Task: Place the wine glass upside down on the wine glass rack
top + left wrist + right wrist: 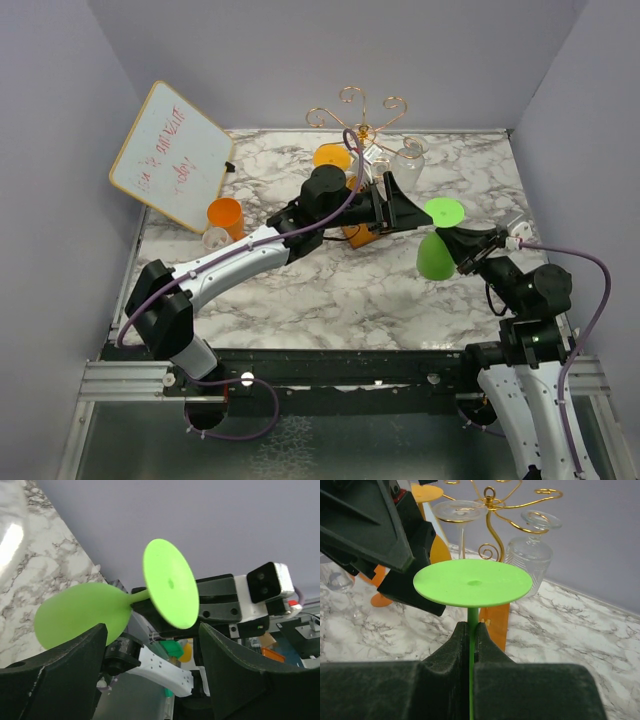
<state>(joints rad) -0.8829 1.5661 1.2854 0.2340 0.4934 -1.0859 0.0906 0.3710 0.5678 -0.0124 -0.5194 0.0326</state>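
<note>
While the marble table (330,290) fills most of the top view, a white board (172,155) w/ red writing leans at its back-left corner. L arm (240,255) reaches diagonally toward centre; R arm (530,300) is bent up at the right edge. Gold wire rack (358,125) stands back-middle, w/ an orange glass (332,157) and clear glasses (408,150) hanging upside down on it. Green wine glass (436,250) is in the air front-right of the rack, not on it, tilted, foot toward the rack. R gripper (465,248) is pinched tight on its stem just under the foot. L gripper (150,645) is spread, the foot between its fingers (55,670) w/ gaps either side. Orange cup (226,215) and small clear glass (215,238) sit near the board.
</note>
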